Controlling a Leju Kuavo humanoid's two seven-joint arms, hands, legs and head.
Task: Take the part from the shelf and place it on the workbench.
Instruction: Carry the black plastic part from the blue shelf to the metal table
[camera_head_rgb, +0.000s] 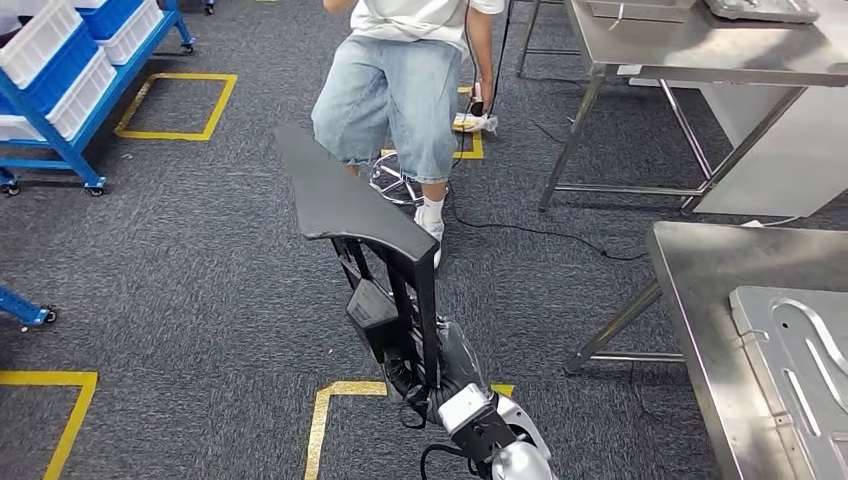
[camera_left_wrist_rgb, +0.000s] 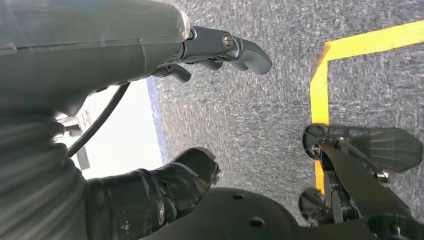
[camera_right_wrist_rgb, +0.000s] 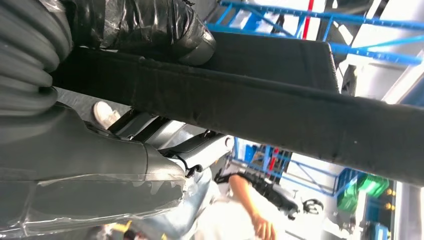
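Part: a long black part (camera_head_rgb: 340, 195) with a flat padded-looking top and a black frame beneath it, held up over the grey carpet floor (camera_head_rgb: 200, 270) in the head view, its far end pointing toward the person.
Right hand: the right hand (camera_head_rgb: 425, 375) grips the black frame under the part; in the right wrist view the thumb (camera_right_wrist_rgb: 165, 30) wraps over the part's edge, so this hand holds the part (camera_right_wrist_rgb: 280, 105).
Left hand: the left hand (camera_left_wrist_rgb: 200, 100) hangs over the carpet, fingers (camera_left_wrist_rgb: 245, 50) and thumb (camera_left_wrist_rgb: 195, 170) apart, nothing between them.
Counter: a metal counter (camera_head_rgb: 700, 290) stands at the right of the head view, well apart from the part; a pale pressed metal sheet (camera_head_rgb: 800, 360) lies on it.
Second counter: another metal counter (camera_head_rgb: 720, 50) stands farther back on the right.
Shelf: a blue shelf (camera_head_rgb: 70, 110) with white bins (camera_head_rgb: 60, 60) stands at the far left.
Person: a person (camera_head_rgb: 400, 90) in denim shorts sits on a stool just beyond the part.
Floor marks: yellow tape lines (camera_head_rgb: 325, 420) run on the carpet.
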